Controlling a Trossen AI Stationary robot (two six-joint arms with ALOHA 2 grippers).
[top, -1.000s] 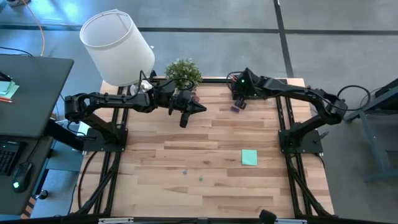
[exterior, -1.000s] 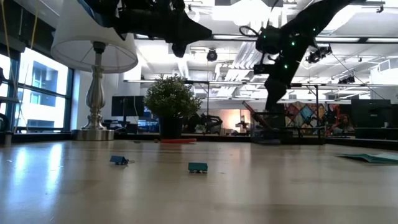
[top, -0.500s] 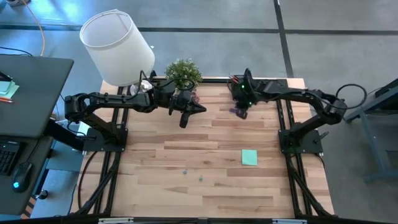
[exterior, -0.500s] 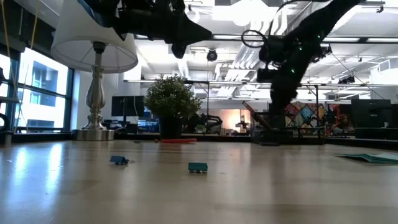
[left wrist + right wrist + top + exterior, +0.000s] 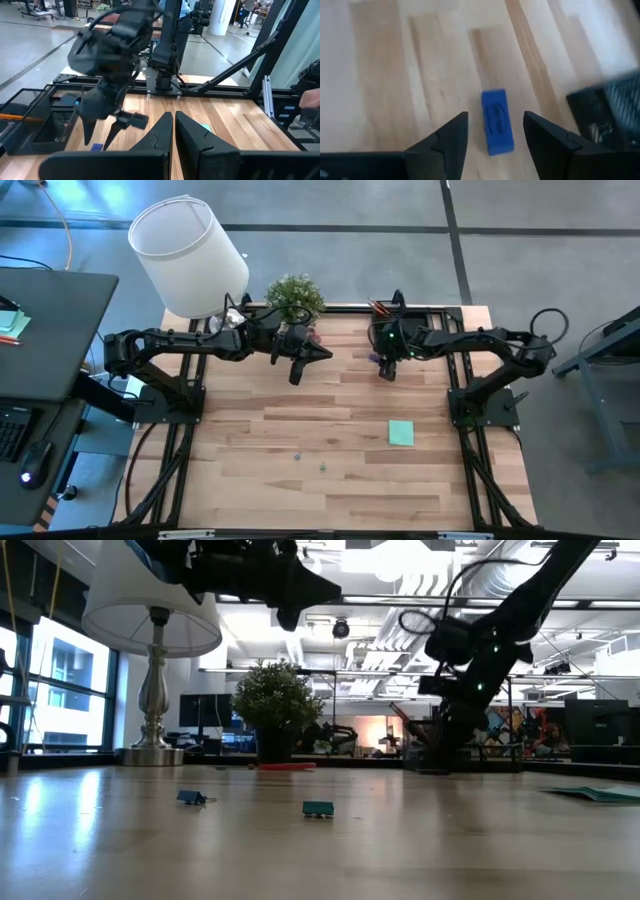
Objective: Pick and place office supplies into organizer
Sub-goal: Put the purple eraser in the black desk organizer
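Note:
A small blue-purple piece (image 5: 497,131) lies flat on the wood table, close to the black mesh organizer (image 5: 392,311) at the far edge. My right gripper (image 5: 495,118) hangs over the piece, open, one finger on either side and touching nothing. In the high view this gripper (image 5: 388,367) is right beside the piece (image 5: 373,358). Orange pencils (image 5: 377,306) stick out of the organizer. My left gripper (image 5: 305,361) is shut and empty, raised near the potted plant (image 5: 295,298). A mint-green pad (image 5: 400,433) lies flat toward the near right.
A white-shaded lamp (image 5: 190,255) stands at the far left corner. Two tiny pieces (image 5: 192,798) (image 5: 318,809) lie on the near middle of the table. A red item (image 5: 285,766) lies by the plant's pot. The arm mounts stand along both side edges.
My right gripper has come away from the organizer toward the near edge and gone down to just above the blue-purple piece. The piece has stayed where it was.

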